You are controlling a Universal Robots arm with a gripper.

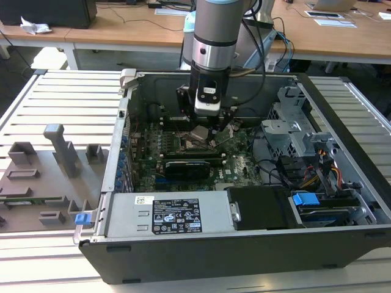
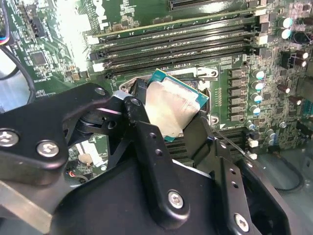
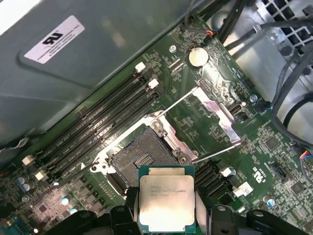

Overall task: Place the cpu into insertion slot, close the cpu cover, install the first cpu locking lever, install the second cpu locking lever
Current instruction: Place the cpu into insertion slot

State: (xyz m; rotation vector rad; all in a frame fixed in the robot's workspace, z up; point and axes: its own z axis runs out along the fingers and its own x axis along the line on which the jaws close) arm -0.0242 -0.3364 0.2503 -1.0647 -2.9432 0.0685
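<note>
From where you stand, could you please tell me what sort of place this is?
Probably a robotics lab or workshop: an open black computer case sits on a slatted pale metal table, with long wooden desks behind.

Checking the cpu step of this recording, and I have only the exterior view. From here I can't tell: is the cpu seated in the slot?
Observer: No. In the first wrist view the slot is empty, with its contact field bare.
Operator: So where is the cpu?
Observer: The pincer is shut on the cpu, gripping two opposite edges with the metal top up.
Operator: Is the cover in the way?
Observer: No. The cover is swung open, away from the slot.
</note>
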